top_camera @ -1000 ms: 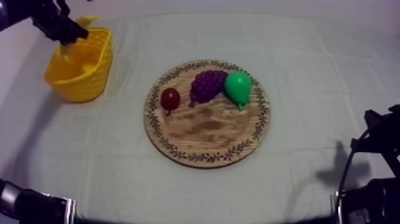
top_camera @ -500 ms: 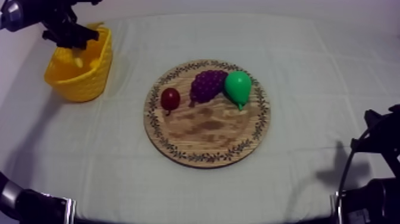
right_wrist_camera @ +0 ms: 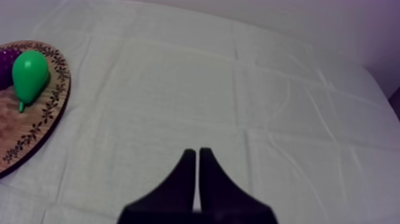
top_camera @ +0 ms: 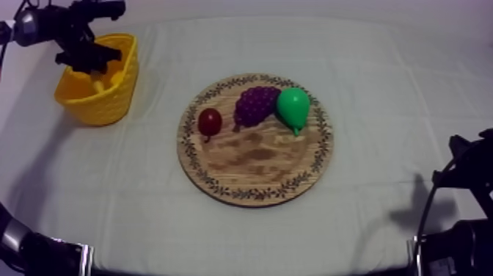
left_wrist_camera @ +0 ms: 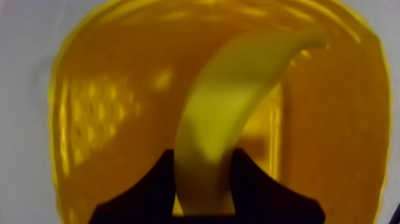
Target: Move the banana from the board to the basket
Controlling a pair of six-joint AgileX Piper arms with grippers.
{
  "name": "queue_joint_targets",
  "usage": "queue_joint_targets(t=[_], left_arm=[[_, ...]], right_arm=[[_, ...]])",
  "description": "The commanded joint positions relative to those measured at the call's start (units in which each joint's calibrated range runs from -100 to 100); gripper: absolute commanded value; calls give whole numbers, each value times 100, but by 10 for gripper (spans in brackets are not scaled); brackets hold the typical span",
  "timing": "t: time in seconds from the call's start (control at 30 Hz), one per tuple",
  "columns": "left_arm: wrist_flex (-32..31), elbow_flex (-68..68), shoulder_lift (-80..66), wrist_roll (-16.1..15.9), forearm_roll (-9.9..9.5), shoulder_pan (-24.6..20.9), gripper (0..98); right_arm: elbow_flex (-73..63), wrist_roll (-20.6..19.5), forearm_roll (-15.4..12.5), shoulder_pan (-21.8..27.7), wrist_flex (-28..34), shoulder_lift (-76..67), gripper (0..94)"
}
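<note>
Left tool (left_wrist_camera: 202, 154): clenched round banana (left_wrist_camera: 232, 107); held over yellow basket (left_wrist_camera: 107, 119)
Long axis: pointed away from tool, into basket
Right tool (right_wrist_camera: 197, 154): clenched, empty

The banana (left_wrist_camera: 232, 119), yellow and curved, is clamped at one end in the left tool (left_wrist_camera: 202, 154), pointing into the yellow basket (top_camera: 99, 99) at the bench's far left corner. The round wooden board (top_camera: 254, 139) lies mid-bench.

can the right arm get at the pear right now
Probably yes. The pear lies on the wooden board near the rim facing the right gripper, with just bare cloth between. The gripper is shut and would need opening.
</note>
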Motion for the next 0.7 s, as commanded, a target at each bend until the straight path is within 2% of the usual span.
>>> queue_joint_targets(t=[0.0, 0.1, 0.27, 0.4, 0.5, 0.67], left_arm=[[-23, 26, 32, -6, 13, -19, 353], [-66, 43, 84, -109, 98, -68, 400], [-291, 61, 102, -573, 446, -176, 547], [-484, 117, 21, -793, 584, -195, 581], [-714, 253, -103, -857, 619, -162, 512], [-1229, 753, -502, -880, 724, -126, 294]], right_arm=[[2, -3, 1, 1, 2, -2, 3], [2, -2, 1, 1, 2, -2, 3], [2, -1, 1, 1, 2, -2, 3], [2, -1, 1, 1, 2, -2, 3], [2, -1, 1, 1, 2, -2, 3], [2, -1, 1, 1, 2, -2, 3]])
